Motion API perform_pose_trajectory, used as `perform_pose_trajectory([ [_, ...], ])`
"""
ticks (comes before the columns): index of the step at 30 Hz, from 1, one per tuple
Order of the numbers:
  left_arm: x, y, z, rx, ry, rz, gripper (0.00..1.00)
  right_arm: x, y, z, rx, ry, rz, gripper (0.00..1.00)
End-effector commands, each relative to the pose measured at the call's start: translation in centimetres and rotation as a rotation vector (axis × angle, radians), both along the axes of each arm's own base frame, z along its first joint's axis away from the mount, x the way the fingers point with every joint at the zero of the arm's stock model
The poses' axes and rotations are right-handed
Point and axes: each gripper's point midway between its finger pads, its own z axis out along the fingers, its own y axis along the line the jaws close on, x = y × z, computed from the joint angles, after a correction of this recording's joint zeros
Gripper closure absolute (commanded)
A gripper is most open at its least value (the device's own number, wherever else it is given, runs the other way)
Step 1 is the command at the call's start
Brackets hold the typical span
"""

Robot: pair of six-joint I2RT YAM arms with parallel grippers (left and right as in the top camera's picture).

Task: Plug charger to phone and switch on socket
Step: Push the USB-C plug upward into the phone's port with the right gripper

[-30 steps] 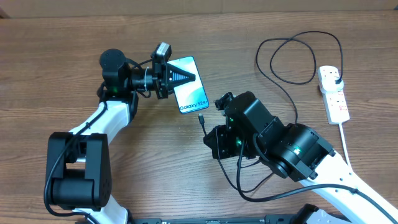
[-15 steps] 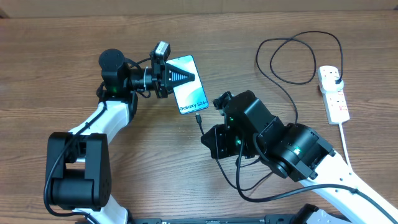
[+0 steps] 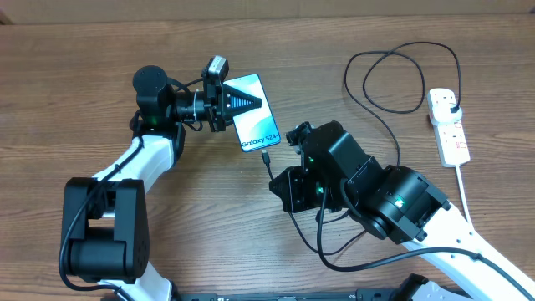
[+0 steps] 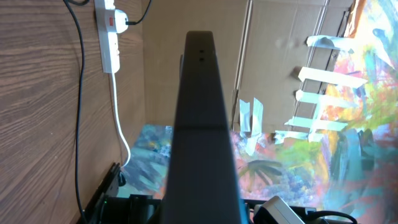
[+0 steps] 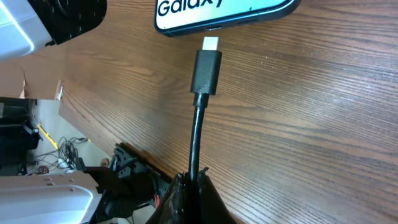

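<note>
The phone (image 3: 257, 117) is held tilted above the wooden table, its teal screen reading "Galaxy S24+". My left gripper (image 3: 242, 103) is shut on its front and back; in the left wrist view only its dark edge (image 4: 201, 124) shows. My right gripper (image 3: 278, 180) is shut on the charger cable (image 5: 196, 134) just behind the connector (image 5: 207, 62). The metal tip (image 5: 211, 43) points at the phone's bottom edge (image 5: 227, 14), a small gap away. The black cable loops (image 3: 401, 79) to a plug (image 3: 451, 104) in the white socket strip (image 3: 451, 134).
The strip's thick white cord (image 3: 465, 196) runs down the right side toward my right arm. Slack black cable (image 3: 322, 242) loops under the right arm. The strip also shows in the left wrist view (image 4: 111, 37), with cardboard walls and a colourful cloth behind.
My right gripper has shifted slightly left and toward the phone, bringing the connector tip closer to the phone's bottom edge. The left arm and phone have not moved.
</note>
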Motion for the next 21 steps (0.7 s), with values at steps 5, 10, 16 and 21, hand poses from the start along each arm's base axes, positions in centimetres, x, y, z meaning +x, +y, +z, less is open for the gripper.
perform_pose_trajectory([
  [5, 0.40, -0.06, 1.06, -0.004, -0.003, 0.008, 0.96, 0.74, -0.21, -0.14, -0.033, -0.055, 0.005, 0.96],
  [10, 0.40, -0.06, 1.06, -0.004, -0.003, 0.008, 0.96, 0.85, -0.18, -0.25, -0.042, -0.068, 0.018, 0.96],
  [16, 0.42, -0.06, 1.06, -0.004, -0.004, 0.009, 0.96, 0.92, -0.26, -0.29, -0.068, -0.124, 0.080, 0.96],
  [21, 0.46, -0.06, 1.06, -0.004, -0.004, 0.011, 0.96, 1.00, -0.41, -0.37, -0.080, -0.133, 0.084, 0.96],
])
